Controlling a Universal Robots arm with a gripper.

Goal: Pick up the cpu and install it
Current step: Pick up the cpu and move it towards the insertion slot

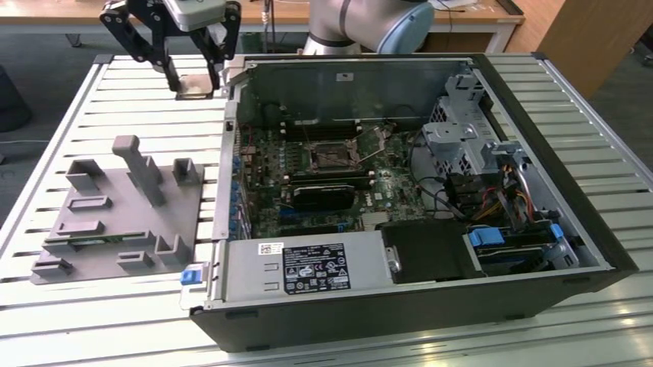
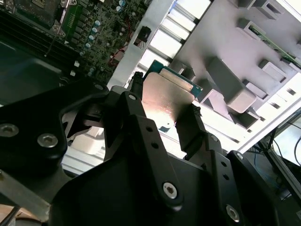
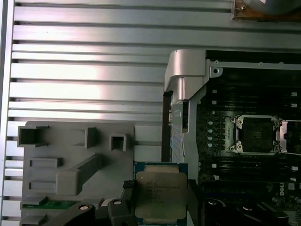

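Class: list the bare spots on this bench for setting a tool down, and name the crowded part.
Free: table slats below the grey fixture and computer case in the exterior view, and slats on that view's right of the case. Crowded: inside the case, and where the gripper holds the cpu.

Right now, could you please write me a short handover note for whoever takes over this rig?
Gripper: shut on the cpu, fingers on two opposite edges.
Cpu: held above the table, outside the case, to the exterior view's left of it.
Socket: empty.
Done: cpu picked up.
Left: cpu is not yet in the socket.
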